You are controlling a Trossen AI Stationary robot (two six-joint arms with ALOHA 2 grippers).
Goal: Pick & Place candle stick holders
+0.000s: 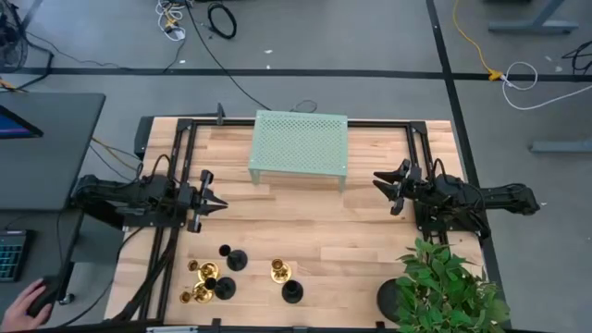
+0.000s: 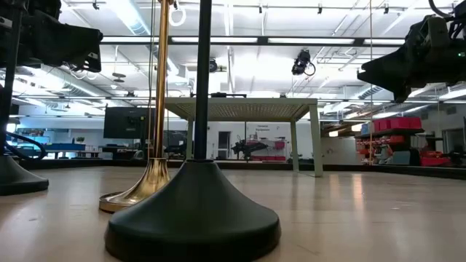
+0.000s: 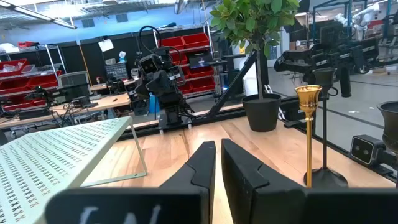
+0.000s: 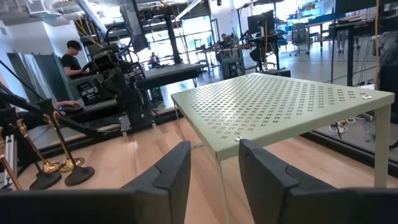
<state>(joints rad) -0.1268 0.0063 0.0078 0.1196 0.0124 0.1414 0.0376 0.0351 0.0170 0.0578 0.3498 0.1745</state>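
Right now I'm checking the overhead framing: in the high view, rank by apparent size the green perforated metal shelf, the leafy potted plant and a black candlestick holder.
1. leafy potted plant, partly cut off
2. green perforated metal shelf, slightly smaller
3. black candlestick holder

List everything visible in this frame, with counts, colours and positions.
table: one, light wood, under everything
rack: one, pale green, perforated, at the table's far edge, centre
black holders: three, matte black, clustered at the edge opposite the rack, toward the left arm
brass holders: three, shiny gold, mixed in with the black ones
plant: one, green leaves in a black pot, table corner on the right arm's side
hand: one, a person's, on a mouse at the desk beside the table
left end effector: one, dark, shut, empty, over the table's left side
right end effector: one, dark, open, empty, over the table's right side
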